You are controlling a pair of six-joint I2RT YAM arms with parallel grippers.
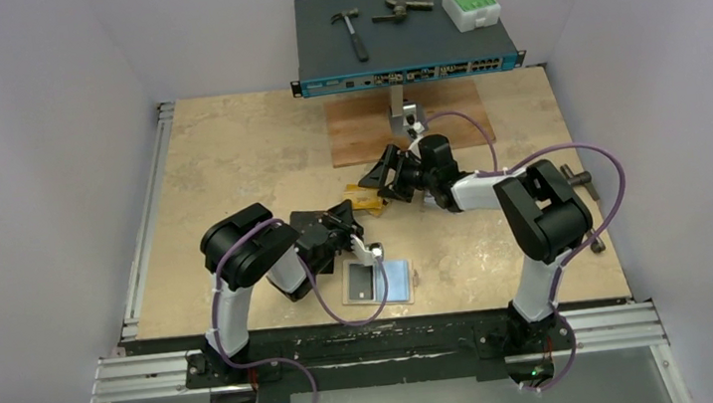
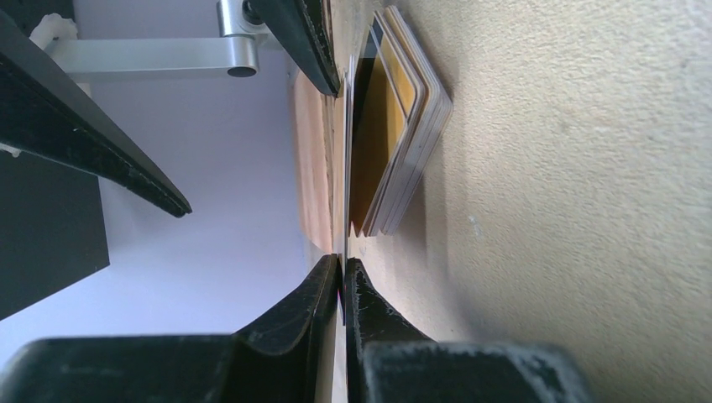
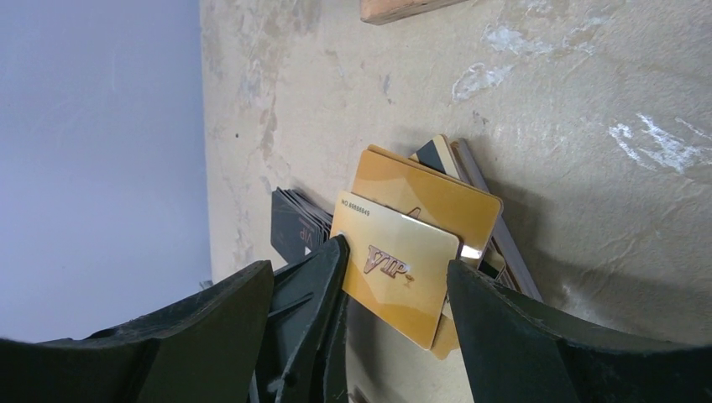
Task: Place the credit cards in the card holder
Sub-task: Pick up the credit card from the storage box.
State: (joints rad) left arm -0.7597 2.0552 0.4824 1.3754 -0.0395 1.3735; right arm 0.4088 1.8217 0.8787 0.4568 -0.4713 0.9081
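Out on the desk (image 1: 228, 155), left jaws pinch a gold credit card (image 3: 395, 273) edge-on beside the stack of credit cards (image 2: 403, 126); right jaws gape wide around it.

Light fell evenly and diffusely from above. The top view was sharp and moderately bright, with soft shadows under the arms on the bench (image 1: 228, 155). In the left wrist view the left gripper (image 2: 342, 267) was out of focus and the bench texture smeared towards the right edge. The right wrist view held the credit cards (image 3: 428, 201) crisp, with a small glint and dark shadow beside them; the right gripper (image 3: 382, 269) was blurred.
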